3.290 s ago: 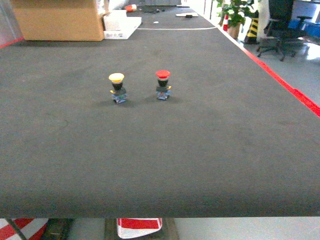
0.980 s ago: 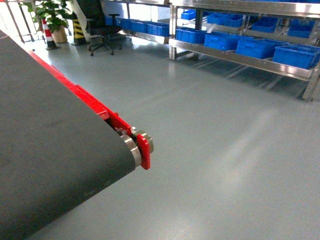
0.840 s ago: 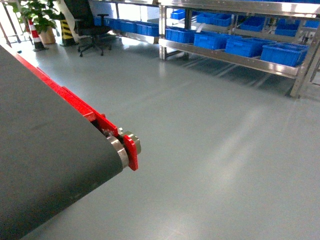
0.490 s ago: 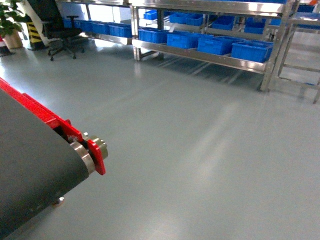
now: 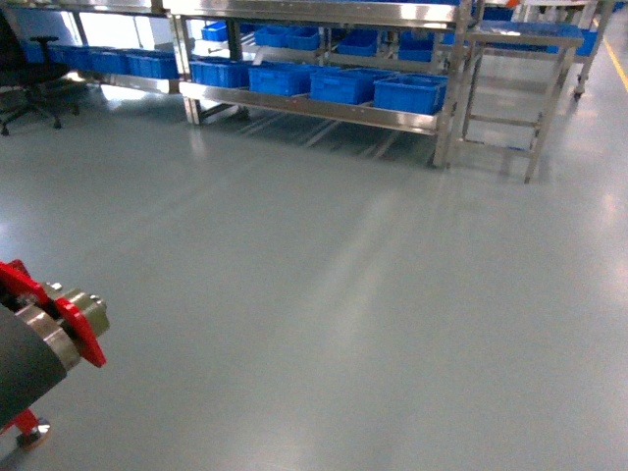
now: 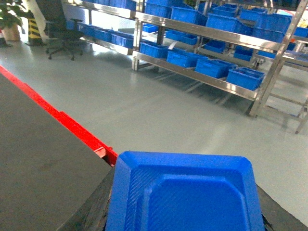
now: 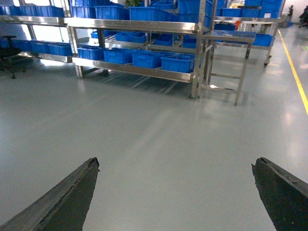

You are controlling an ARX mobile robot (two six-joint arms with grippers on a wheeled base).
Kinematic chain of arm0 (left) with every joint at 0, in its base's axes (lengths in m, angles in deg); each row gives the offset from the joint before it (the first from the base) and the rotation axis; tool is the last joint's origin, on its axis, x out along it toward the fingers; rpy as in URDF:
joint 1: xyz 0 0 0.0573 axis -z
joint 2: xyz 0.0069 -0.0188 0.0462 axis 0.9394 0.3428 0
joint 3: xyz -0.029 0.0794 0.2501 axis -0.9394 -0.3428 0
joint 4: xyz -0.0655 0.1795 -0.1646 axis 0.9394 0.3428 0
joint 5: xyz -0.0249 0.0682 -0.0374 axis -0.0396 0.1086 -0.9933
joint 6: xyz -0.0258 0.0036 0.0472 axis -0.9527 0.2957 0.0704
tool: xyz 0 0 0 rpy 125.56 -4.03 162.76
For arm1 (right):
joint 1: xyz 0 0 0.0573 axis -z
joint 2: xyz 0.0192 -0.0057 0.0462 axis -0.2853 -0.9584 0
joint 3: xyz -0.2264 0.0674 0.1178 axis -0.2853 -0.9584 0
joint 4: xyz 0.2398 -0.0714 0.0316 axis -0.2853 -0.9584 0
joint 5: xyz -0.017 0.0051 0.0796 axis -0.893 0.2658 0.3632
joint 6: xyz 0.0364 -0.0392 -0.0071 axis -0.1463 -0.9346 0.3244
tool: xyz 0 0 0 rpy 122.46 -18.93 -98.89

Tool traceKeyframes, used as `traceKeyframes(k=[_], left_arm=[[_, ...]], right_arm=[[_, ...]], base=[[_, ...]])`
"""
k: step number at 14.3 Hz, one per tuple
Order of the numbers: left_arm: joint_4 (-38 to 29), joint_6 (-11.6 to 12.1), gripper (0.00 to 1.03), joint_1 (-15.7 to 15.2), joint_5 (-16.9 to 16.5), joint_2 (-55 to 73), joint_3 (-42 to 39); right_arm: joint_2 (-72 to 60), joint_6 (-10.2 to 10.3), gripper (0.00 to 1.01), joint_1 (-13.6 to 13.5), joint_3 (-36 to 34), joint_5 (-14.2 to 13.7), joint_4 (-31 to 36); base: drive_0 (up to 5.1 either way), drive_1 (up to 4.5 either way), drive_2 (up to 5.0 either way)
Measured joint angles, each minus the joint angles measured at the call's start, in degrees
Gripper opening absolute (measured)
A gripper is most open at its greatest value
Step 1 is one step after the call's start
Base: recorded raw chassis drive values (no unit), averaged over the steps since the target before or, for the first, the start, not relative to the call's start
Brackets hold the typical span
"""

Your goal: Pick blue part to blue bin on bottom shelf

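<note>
Floor: a wide grey floor [image 5: 343, 294] lay bare between the conveyor end [image 5: 39, 339] and the rack.
Bottom shelf: the bottom shelf [image 5: 314, 106] stood far across the floor and carried a row of blue bins [image 5: 407, 93].
Conveyor edge: a red rail [image 6: 57, 118] ran along the dark belt, shown in the left wrist view and the head view.
Blue part: the blue part [image 6: 183, 192] sat in the left gripper [image 6: 183, 211], which was closed on it.
Right gripper: the right gripper [image 7: 178, 192] stood wide open and held nothing.
Head view: no gripper appeared.
</note>
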Motion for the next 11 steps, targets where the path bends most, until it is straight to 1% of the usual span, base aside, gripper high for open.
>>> traceKeyframes(k=[11], left_arm=[[0.02, 0.0, 0.43, 0.0, 0.02, 0.0, 0.0]], right_arm=[[0.0, -0.02, 0.98, 0.0, 0.0, 0.0, 0.0]], base=[[-1.6, -1.61, -1.6]])
